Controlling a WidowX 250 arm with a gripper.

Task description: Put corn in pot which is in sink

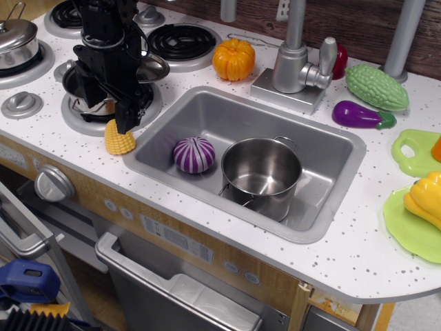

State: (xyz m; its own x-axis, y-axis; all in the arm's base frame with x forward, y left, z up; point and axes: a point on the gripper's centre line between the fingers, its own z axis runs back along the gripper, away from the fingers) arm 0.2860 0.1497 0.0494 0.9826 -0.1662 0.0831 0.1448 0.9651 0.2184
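Corn (119, 138) just beneath hand (125, 123)

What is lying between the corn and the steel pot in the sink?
In the only view, the purple-striped ball lies between the corn and the pot.

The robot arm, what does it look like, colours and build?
The arm is all black, built from boxy, angular blocks with exposed brackets and a few dark cables along its body. Its hand narrows to slim black fingers. No markings or labels can be made out.
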